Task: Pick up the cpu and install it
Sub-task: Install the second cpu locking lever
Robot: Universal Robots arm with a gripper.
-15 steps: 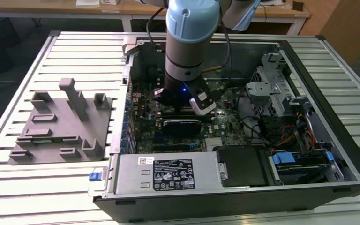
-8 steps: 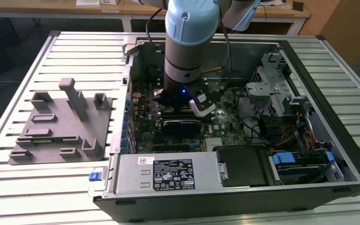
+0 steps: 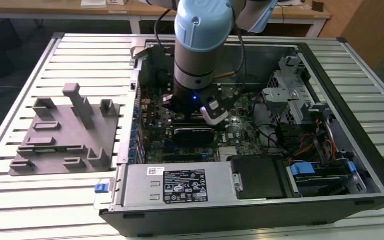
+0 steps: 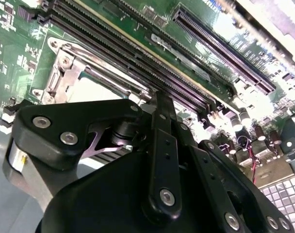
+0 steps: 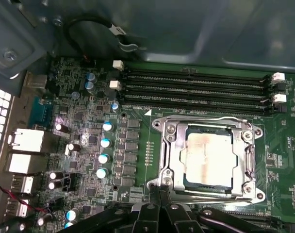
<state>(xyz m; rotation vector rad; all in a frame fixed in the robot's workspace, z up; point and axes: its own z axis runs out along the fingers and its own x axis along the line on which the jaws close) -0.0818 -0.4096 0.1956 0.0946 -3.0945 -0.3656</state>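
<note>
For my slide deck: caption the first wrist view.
The cpu sits inside the socket frame on the motherboard, with the gripper just beside it.

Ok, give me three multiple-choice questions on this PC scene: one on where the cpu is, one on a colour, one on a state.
1. Where is the cpu?
A. In the socket frame on the motherboard
B. On the table outside the case
C. Lifted high above the case

2. What colour is the motherboard?
A. Red
B. Green
C. White

3. How is the computer case?
A. Shut with its side panel on
B. Standing upright and shut
C. Lying open, insides showing

Answers:
1. A: in the first wrist view the cpu sits inside the socket frame.
2. B: the motherboard is green around its parts.
3. C: in the exterior view the computer case lies open from above.
</note>
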